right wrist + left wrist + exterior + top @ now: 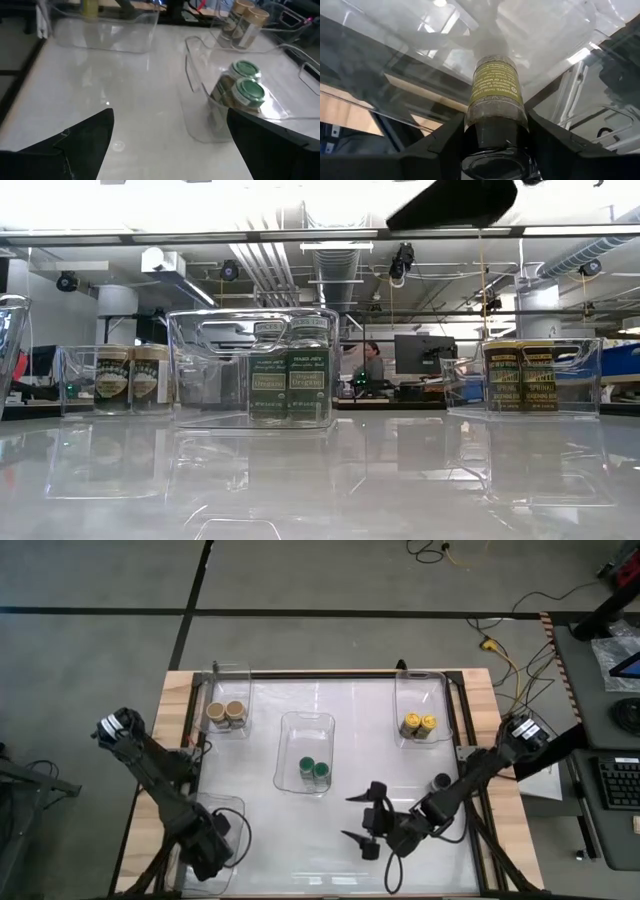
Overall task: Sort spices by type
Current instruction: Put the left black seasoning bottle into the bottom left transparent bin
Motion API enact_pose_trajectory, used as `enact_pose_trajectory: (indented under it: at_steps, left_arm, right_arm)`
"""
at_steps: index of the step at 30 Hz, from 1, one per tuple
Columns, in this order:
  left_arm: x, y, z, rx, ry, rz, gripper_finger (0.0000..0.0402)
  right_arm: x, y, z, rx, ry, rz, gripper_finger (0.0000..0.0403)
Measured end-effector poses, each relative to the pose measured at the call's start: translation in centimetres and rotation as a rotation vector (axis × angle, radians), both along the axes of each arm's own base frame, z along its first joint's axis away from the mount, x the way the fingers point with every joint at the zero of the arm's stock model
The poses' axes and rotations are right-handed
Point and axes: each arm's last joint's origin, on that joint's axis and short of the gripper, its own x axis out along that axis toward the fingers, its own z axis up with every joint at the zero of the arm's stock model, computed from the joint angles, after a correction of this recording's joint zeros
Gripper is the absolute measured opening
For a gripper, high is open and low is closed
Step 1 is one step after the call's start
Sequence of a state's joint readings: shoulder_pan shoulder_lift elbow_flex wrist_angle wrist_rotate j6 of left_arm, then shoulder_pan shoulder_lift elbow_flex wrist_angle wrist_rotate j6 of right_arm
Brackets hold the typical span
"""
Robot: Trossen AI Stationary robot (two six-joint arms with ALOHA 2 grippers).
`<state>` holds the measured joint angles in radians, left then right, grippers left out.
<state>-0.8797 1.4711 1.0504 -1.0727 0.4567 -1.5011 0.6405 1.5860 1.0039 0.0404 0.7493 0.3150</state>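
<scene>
Your left gripper (212, 845) clamps a black-lidded spice jar (496, 95) over the near-left bin (232, 808); lower it upright before releasing, while the right gripper (366, 822), jaws wide and empty, waits mid-table.

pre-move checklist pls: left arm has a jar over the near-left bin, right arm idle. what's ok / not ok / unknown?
1. Left gripper shut on black-lid jar: ok, fingers clamp both sides.
2. Left gripper over near-left bin: ok.
3. Bin floor under the jar: cannot tell, the arm covers it.
4. Right gripper open, holding nothing, away from the bins: ok.
5. Already sorted pairs: tan-lid jars, green-lid jars and yellow-lid jars, each pair in its own bin: ok.
6. Second black-lid jar binned: not ok, it stands loose on the table near the right edge.
</scene>
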Motion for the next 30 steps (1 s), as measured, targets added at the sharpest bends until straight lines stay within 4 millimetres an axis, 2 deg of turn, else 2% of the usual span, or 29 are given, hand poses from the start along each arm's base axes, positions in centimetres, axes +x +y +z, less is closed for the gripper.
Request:
enact_pose_trajectory:
  at_steps: [9,20,30]
  left_arm:
    - [-0.6,-1.3,-0.3,0.005,0.028,0.084,0.0184]
    - [-1.1,-2.1,-0.2,0.051,0.086,0.28,0.0184]
    - [-1.1,-2.1,-0.3,0.09,0.08,0.362,0.0184]
  right_arm:
    - [-0.1,1.3,1.3,0.008,-0.031,0.038,0.0379]
    - [-0.9,2.3,1.2,0.02,-0.027,0.068,0.0379]
    - [-1.7,3.1,1.0,0.04,-0.012,0.082,0.0379]
